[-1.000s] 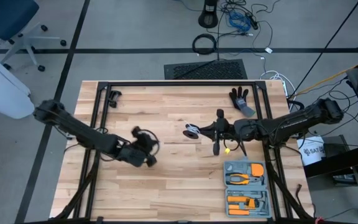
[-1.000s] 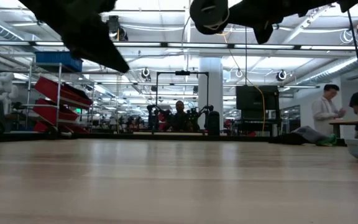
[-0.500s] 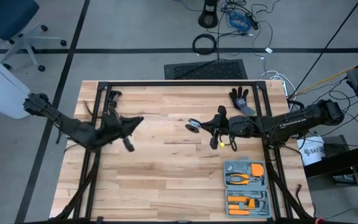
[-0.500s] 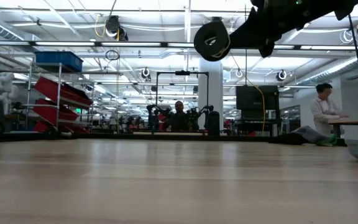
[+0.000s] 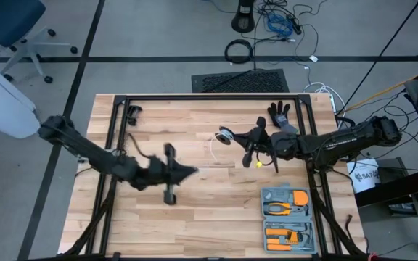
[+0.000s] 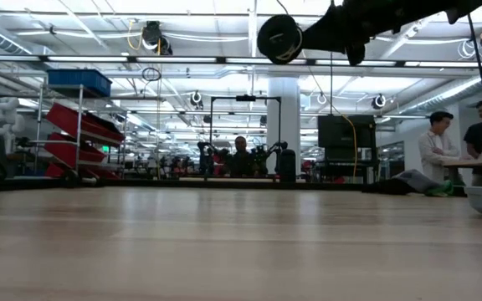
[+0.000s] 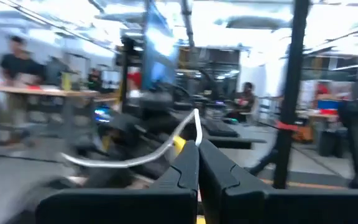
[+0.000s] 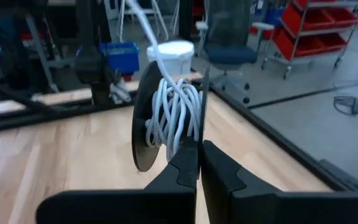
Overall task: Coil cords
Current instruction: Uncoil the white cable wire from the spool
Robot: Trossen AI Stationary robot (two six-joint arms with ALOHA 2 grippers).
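Note:
The black reel (image 8: 166, 115), wound with white cord, is held well above the table; it shows in the high view as the reel (image 5: 226, 134) and in the low view as the reel (image 6: 279, 38). My right gripper (image 8: 197, 149) is shut on it. A free length of the cord (image 7: 135, 158) runs from the reel to my left gripper (image 7: 197, 144), which is shut on it. In the high view my left gripper (image 5: 193, 172) is left of and nearer than the reel, above the table's middle. My left gripper pinches the white cord (image 7: 196, 127) between its two fingertips, a single strand. The fingers point about level toward the table's right. The cord arcs away slack, clear of the table. My right gripper is shut at the reel's rim, on the edge of one black flange, beside the wound cord (image 8: 180, 134). Its fingers come about level from the table's right. The reel stands on edge, lifted clear of the table.
An open tool case (image 5: 287, 217) with orange tools lies at the near right. A black glove (image 5: 281, 116) lies at the far right. Black frame rails (image 5: 194, 98) border the wooden table (image 5: 194, 232). People (image 6: 438, 150) stand in the room beyond.
My left gripper swung up and toward the far left, then came back toward the table's middle. It tipped from pointing down to about level and stayed shut on the cord. My right gripper carried the reel a little toward the far edge.

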